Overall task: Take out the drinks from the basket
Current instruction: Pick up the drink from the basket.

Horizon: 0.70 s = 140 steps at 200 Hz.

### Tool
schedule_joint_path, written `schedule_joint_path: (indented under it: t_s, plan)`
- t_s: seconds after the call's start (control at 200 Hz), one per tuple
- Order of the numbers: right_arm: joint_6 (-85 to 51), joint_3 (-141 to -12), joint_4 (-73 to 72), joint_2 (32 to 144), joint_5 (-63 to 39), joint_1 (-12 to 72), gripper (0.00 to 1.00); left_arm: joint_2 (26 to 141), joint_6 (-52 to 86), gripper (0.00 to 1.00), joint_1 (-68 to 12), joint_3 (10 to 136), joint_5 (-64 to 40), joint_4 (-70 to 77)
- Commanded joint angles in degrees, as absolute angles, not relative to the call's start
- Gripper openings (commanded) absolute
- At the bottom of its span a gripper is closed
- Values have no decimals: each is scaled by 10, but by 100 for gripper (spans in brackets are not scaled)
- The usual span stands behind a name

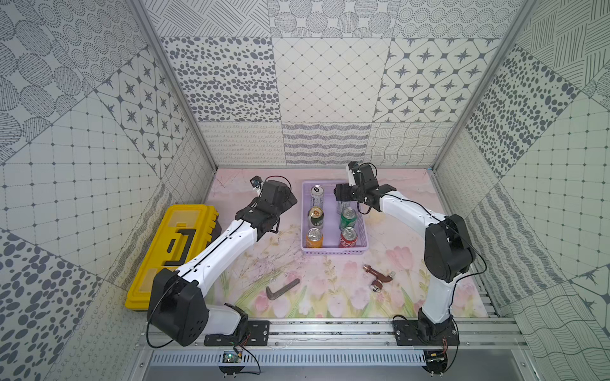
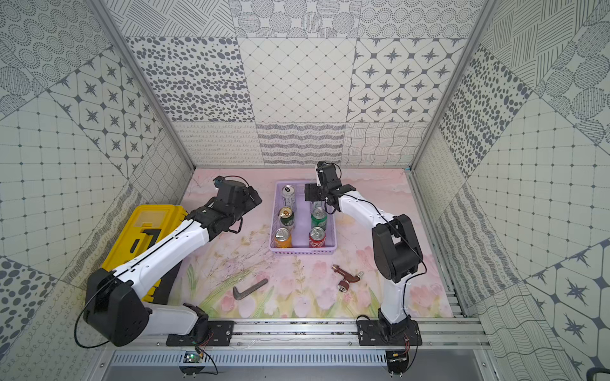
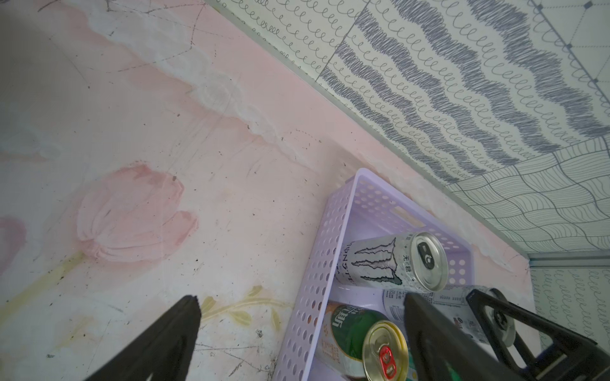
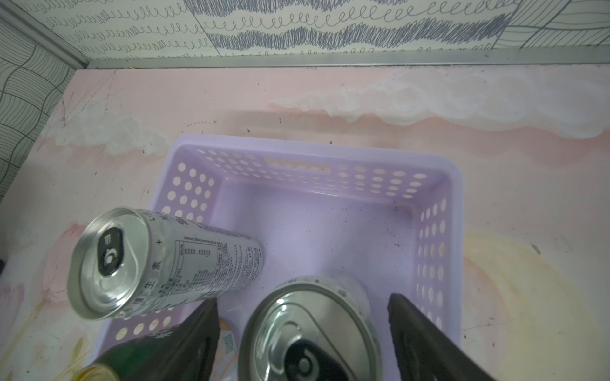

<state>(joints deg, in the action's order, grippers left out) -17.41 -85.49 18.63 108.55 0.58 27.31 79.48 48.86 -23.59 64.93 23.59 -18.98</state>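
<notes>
Cans: all six in lavender basket (image 1: 333, 252). Nearest: orange can (image 1: 314, 238), red can (image 1: 348, 237). Left gripper (image 3: 300, 298) wide, empty, beside basket. Far end: right gripper (image 4: 302, 300) straddles slim silver can (image 4: 310, 333), jaws apart, not clamped. Suggest centre, drop to mid-body, squeeze gently, lift vertical, clear of neighbour.

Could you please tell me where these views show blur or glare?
In both top views the light is even and the basket sharp; left wrist view: the left gripper is dark and blurred up close; right wrist view: the nearest silver can looks soft, its lid shiny.
</notes>
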Motion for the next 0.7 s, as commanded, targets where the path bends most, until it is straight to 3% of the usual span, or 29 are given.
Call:
schedule_joint_path:
  t_s: [0.0, 0.17, 0.425, 0.695]
  plan:
    - [-162, -871, 189, 1098, 19, 277, 80, 799, 515, 100, -241, 658, 299, -233]
    - [-148, -876, 192, 1106, 36, 283, 76, 801, 566, 100, -196, 632, 187, -207]
    - [-145, -882, 191, 1101, 33, 284, 57, 808, 544, 100, -196, 639, 197, -214]
    - [-155, -887, 184, 1054, 18, 283, 49, 814, 525, 100, -196, 639, 192, -200]
